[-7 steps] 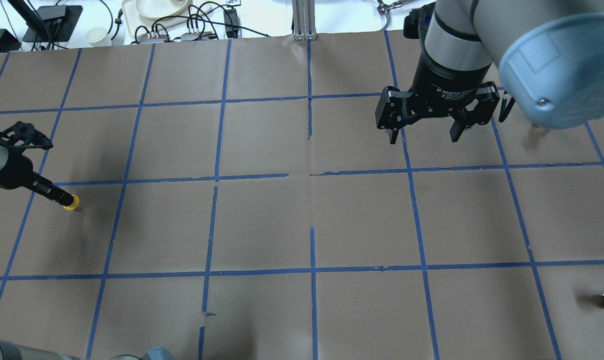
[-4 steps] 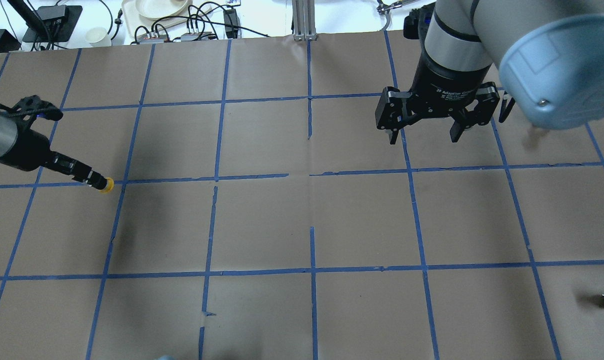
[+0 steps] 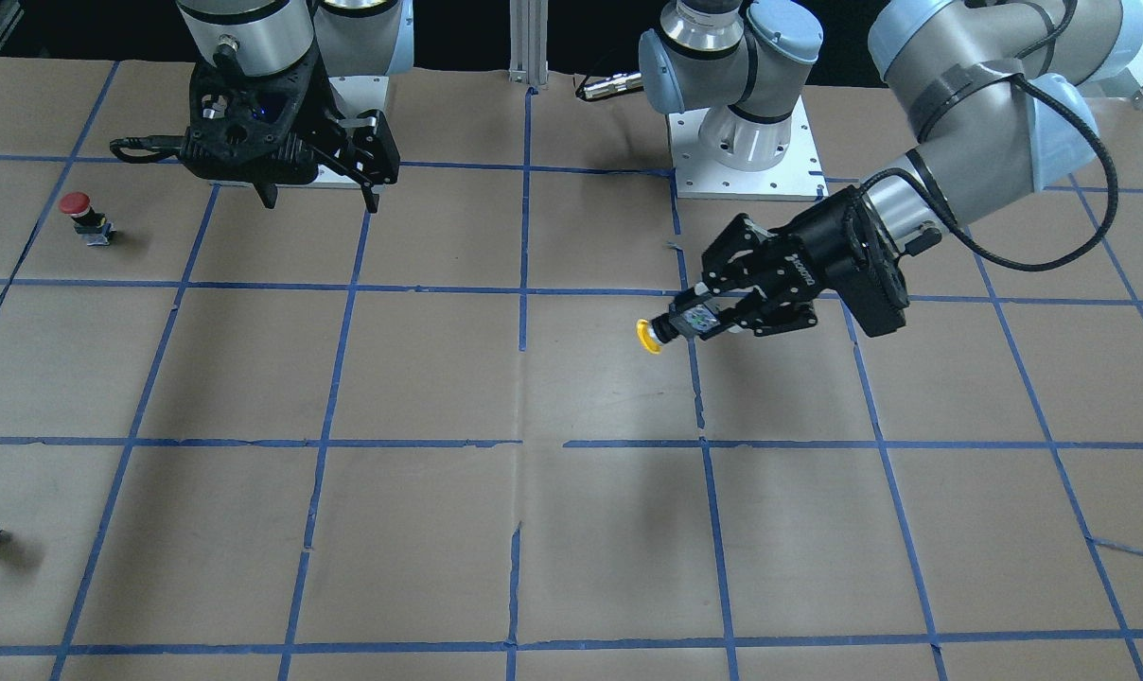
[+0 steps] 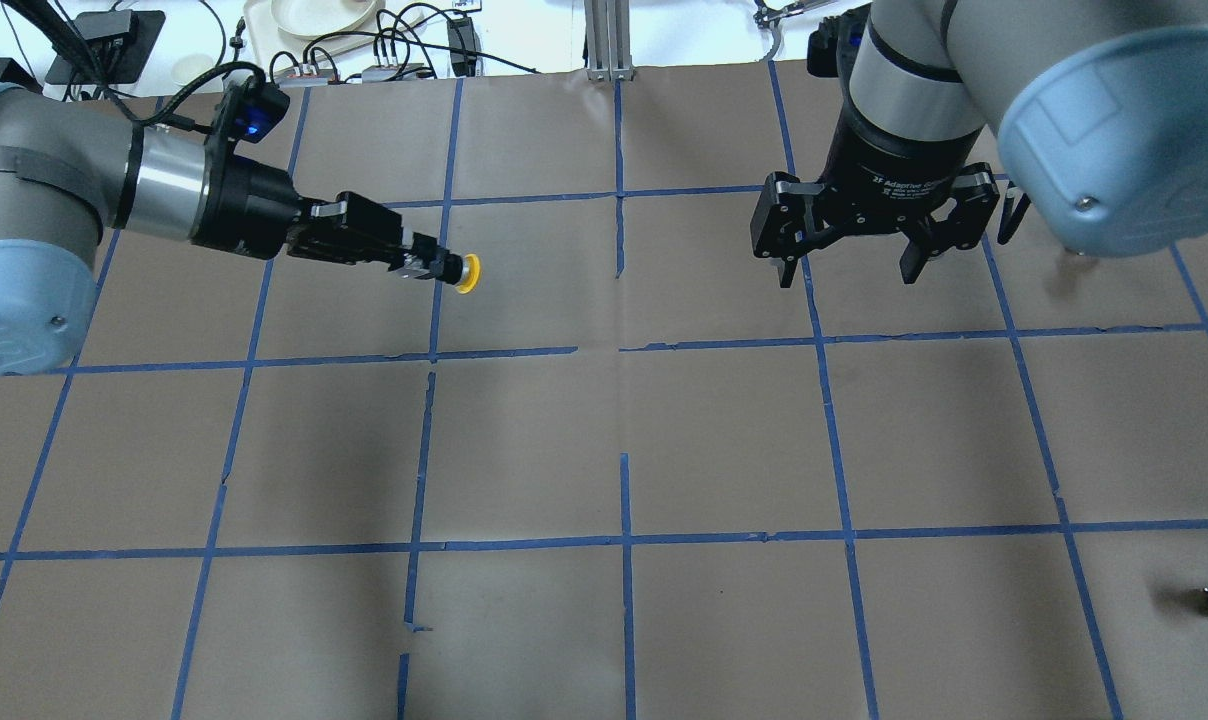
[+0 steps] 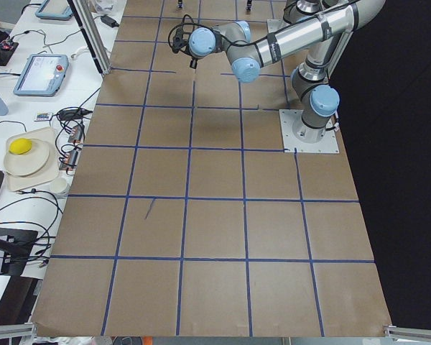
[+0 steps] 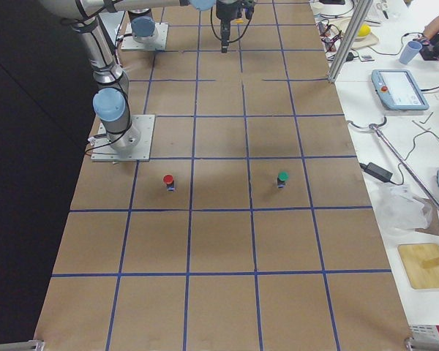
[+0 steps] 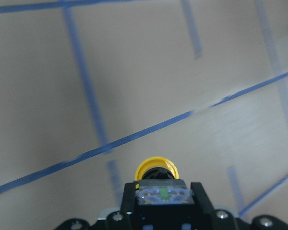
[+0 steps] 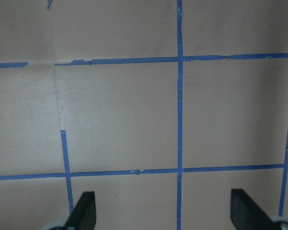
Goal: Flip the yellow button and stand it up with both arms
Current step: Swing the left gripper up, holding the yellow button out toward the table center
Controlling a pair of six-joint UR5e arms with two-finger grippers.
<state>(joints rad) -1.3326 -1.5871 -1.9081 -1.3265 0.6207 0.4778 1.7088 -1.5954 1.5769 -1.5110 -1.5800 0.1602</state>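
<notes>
Because the left arm (image 4: 164, 190) holds the yellow button (image 4: 469, 272) sideways in mid-air above the surface (image 4: 524, 450), its jaws clamped only on the switch body and the cap pointing toward the right arm (image 4: 914, 100), we judge the hand-over risky. The right jaws, spread wide, could knock the tiny part loose or close off-centre and twist it.

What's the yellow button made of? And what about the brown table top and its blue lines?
The yellow button has a smooth, evenly colored cap, so it is probably plastic. Its body looks black, with a pale end that may be metal. The table cover looks like matte brown paper, because it shows creases and seams. The blue lines look like stuck-on tape, with ragged, torn ends.
</notes>
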